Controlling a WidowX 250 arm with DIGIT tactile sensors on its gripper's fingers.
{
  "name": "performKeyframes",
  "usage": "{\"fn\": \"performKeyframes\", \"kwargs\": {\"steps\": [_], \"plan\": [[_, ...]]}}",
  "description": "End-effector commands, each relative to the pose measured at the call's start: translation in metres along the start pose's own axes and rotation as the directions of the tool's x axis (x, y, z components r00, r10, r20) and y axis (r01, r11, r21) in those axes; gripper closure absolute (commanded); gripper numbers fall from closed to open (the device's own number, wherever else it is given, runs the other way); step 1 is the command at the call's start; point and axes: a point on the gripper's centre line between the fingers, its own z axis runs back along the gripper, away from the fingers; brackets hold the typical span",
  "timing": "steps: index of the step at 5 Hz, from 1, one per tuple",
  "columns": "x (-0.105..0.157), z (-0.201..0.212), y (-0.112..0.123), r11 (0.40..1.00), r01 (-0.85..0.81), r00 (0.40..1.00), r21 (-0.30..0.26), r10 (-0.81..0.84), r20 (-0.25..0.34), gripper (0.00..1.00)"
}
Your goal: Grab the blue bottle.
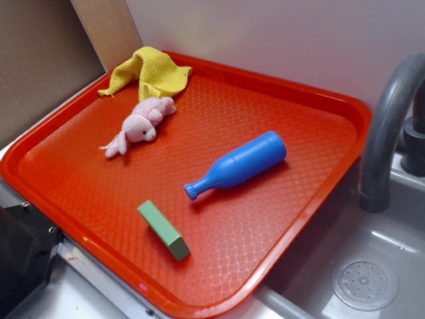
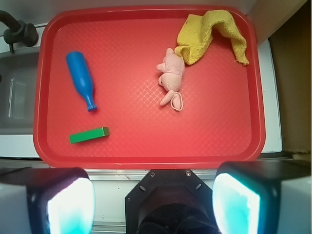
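The blue bottle (image 1: pixel 239 163) (image 2: pixel 81 78) lies on its side on the red tray (image 1: pixel 312 179) (image 2: pixel 146 148), cap pointing toward the near edge. In the wrist view my gripper (image 2: pixel 153 202) hangs high above the tray's near edge, open, with nothing between its two wide-apart fingers (image 2: pixel 68 204). The bottle is far ahead of the jaws and to their left. The gripper does not show in the exterior view.
A green block (image 1: pixel 164 230) (image 2: pixel 89 135) lies near the bottle's cap. A pink plush toy (image 1: pixel 141 125) (image 2: pixel 171 81) and a yellow cloth (image 1: pixel 149 72) (image 2: pixel 210 34) sit farther along the tray. A grey faucet (image 1: pixel 385 133) and sink (image 1: pixel 358 279) flank the tray.
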Motion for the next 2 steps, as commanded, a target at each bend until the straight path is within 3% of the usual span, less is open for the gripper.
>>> {"fn": "performKeyframes", "kwargs": {"steps": [1,2], "plan": [[0.0,0.0,0.0,1.0,0.0,1.0,0.0,0.0,0.0,0.0],[0.031,-0.014,-0.03,1.0,-0.011,0.999,-0.022,0.012,0.044,0.0]]}}
